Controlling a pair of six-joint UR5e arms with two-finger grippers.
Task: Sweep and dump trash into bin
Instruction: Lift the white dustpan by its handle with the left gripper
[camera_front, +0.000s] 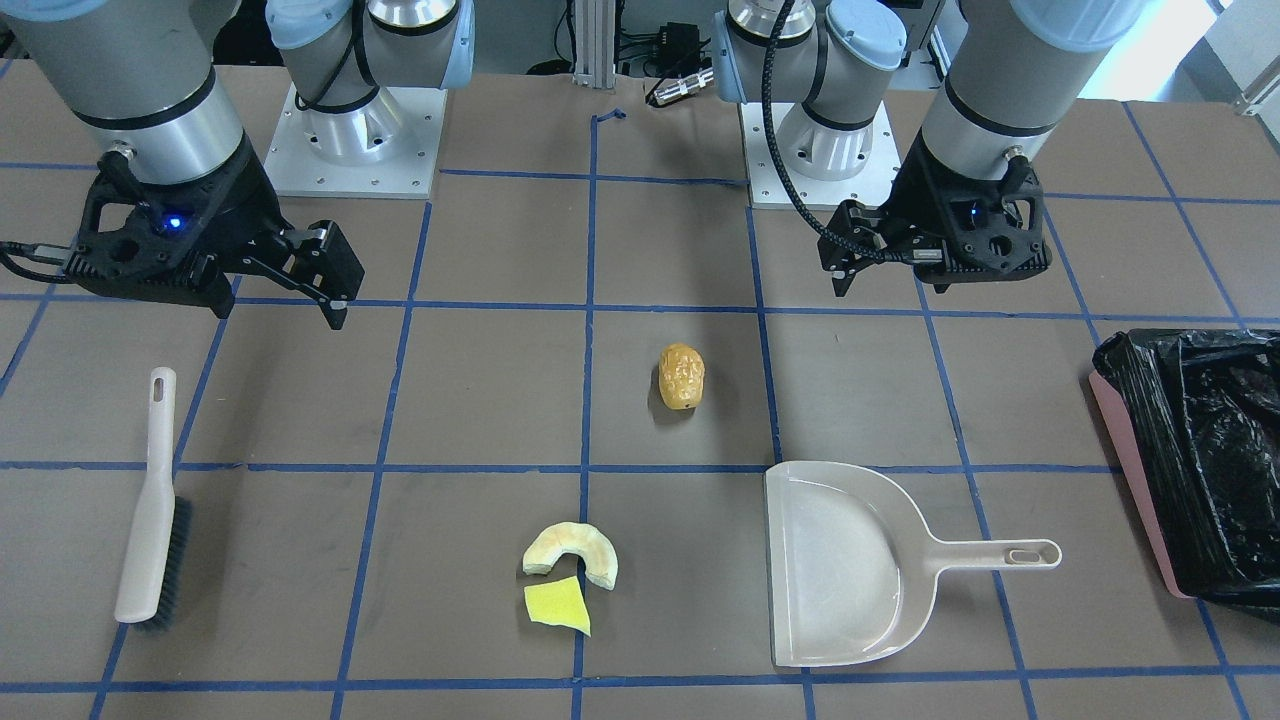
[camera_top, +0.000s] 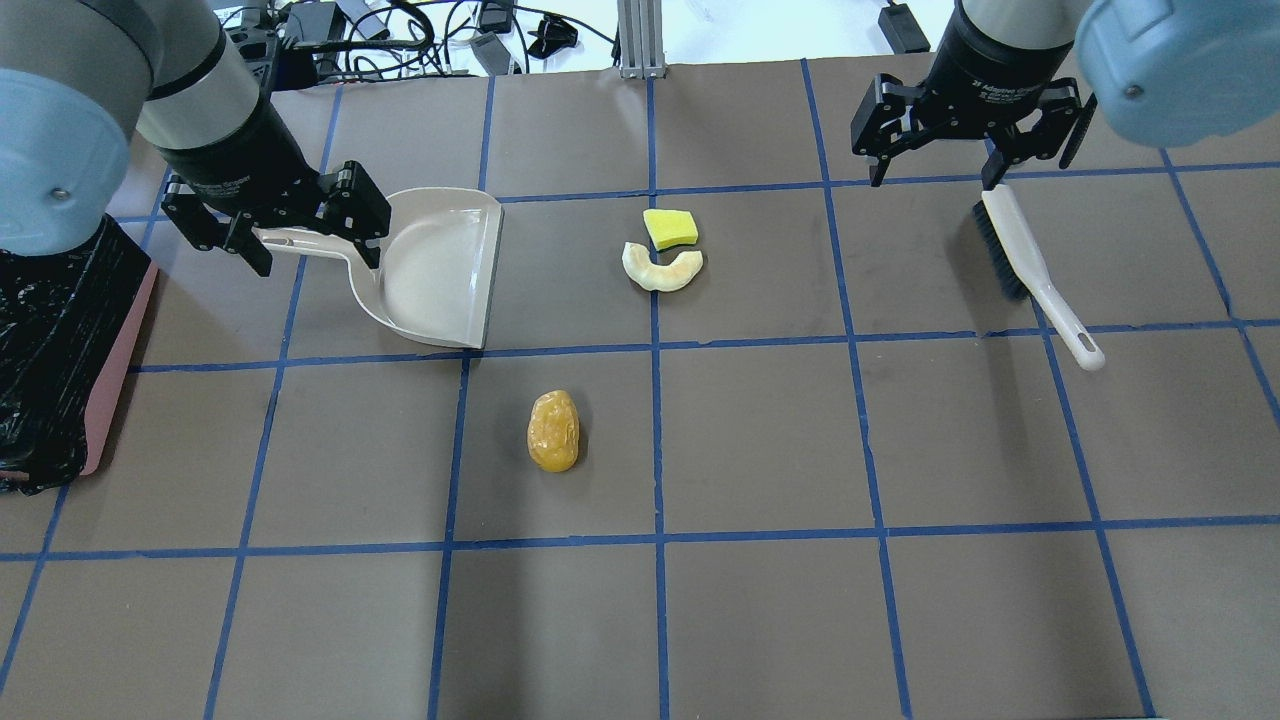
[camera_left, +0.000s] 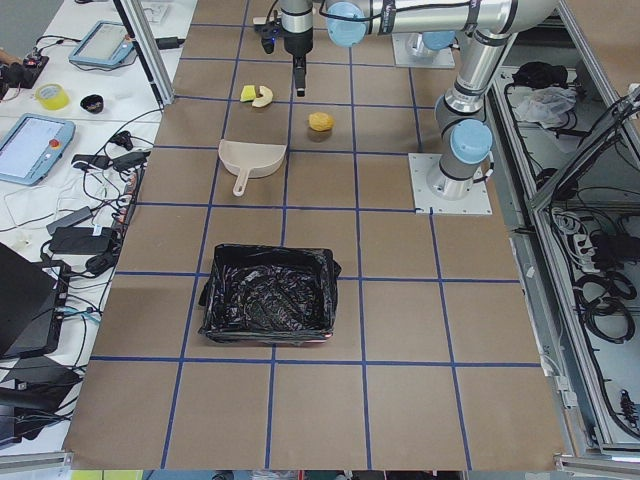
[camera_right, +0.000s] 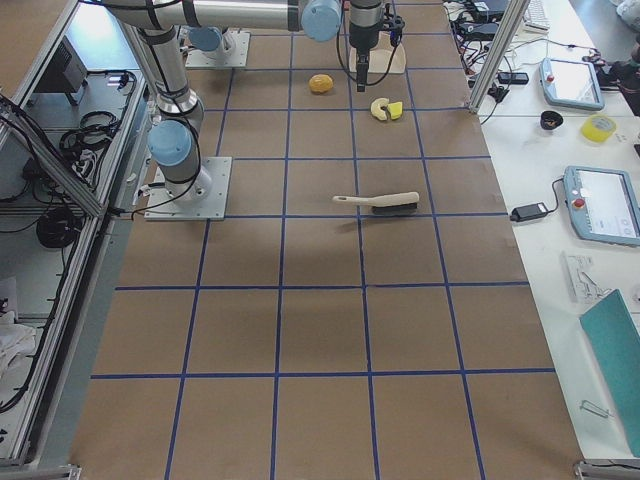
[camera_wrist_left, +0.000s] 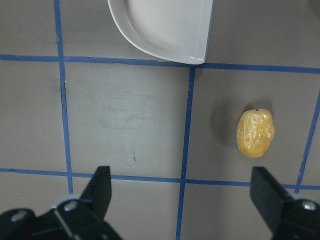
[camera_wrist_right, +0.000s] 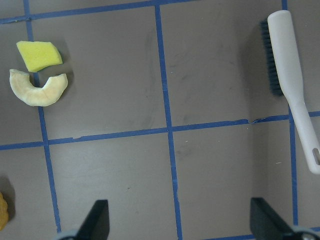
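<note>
The trash lies in three bits on the brown table: an orange-brown lump (camera_front: 681, 377) (camera_top: 553, 431) (camera_wrist_left: 255, 133), a cream crescent rind (camera_front: 572, 550) (camera_top: 661, 268) (camera_wrist_right: 38, 89), and a yellow scrap (camera_front: 557, 605) (camera_top: 669, 227) (camera_wrist_right: 39, 55) touching the rind. The bin (camera_front: 1135, 470) (camera_top: 115, 370), pink-sided with a black bag, stands at the table's left end. My left gripper (camera_top: 290, 235) (camera_wrist_left: 182, 185) hovers open over bare table near the dustpan, holding nothing. Open and empty too, my right gripper (camera_top: 960, 160) (camera_wrist_right: 180, 215) hangs above bare table beside the brush.
The beige dustpan (camera_front: 840, 560) (camera_top: 440, 270) lies empty between the bin and the trash, its mouth towards the rind. A beige hand brush (camera_front: 150, 500) (camera_top: 1030, 265) with dark bristles lies on the robot's right side. Cables and monitors sit beyond the table edges.
</note>
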